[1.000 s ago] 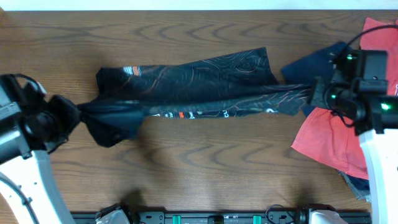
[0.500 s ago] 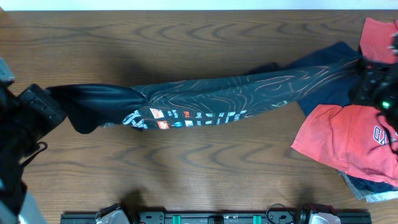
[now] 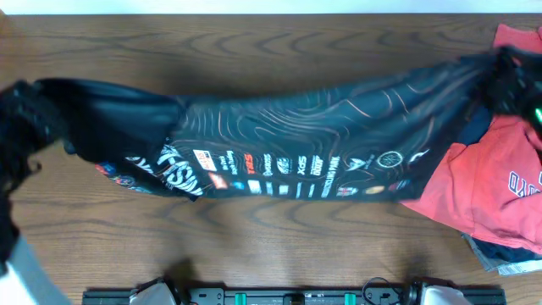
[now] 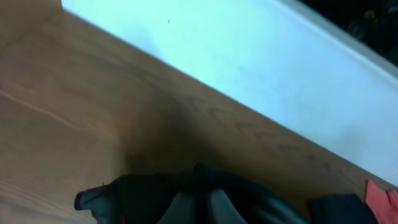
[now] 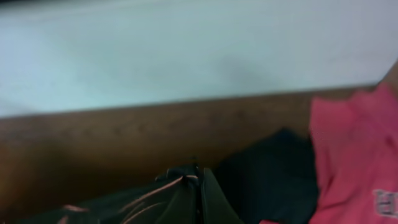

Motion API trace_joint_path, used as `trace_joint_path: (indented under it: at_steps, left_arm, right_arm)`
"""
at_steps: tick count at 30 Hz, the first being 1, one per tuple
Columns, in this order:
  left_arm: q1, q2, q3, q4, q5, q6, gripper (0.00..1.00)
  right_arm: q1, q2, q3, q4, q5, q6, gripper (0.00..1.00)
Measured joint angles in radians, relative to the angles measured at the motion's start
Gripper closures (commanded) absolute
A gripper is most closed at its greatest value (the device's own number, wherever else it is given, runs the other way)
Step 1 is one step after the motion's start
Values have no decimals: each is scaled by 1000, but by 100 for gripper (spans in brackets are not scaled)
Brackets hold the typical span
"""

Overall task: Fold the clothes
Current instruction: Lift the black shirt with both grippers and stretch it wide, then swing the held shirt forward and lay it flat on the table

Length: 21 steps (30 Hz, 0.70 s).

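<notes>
One jersey hung stretched between the two grippers, lifted off the table, sponsor logos in a row along its lower edge. The left gripper was clamped on its left end and the right gripper on its right end, both blurred in the overhead view.

Only the overhead view showed the full spread and the logos. The left wrist view showed bunched black cloth at closed fingers. The right wrist view showed the orange contour lines running right up to the pinch.

Under and beside the right gripper lay one red tee and one navy garment. Both wrist views caught a white strip beyond the table's far edge.
</notes>
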Motion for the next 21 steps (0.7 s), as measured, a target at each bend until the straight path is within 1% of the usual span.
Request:
trace_joint_path:
  at_steps: [5,8,12,15,16,18,21]
  left_arm:
    - [-34,180,-1,98,10,1,93]
    - [-83,298,-2,217,11,8,94]
    - [-150,429,-5,402,10,16,94]
    - [-192,499,-9,542,9,16,94]
    - [-204,519,-16,623,8,10,94]
    - [-213,540,-18,754,8,-19,94]
    - [-208,544,-2,933,9,-99,94]
  right_arm:
    - [13,243,-2,70,-35,-6,99]
    - [34,373,-6,158,-44,-10,99]
    - [48,499,-12,333,-48,10,99]
    - [50,545,-16,473,-45,53,99]
    - [50,550,-16,524,-45,71,99]
    - [50,551,-13,624,-44,113,99]
    - [50,551,46,703,-43,163,99]
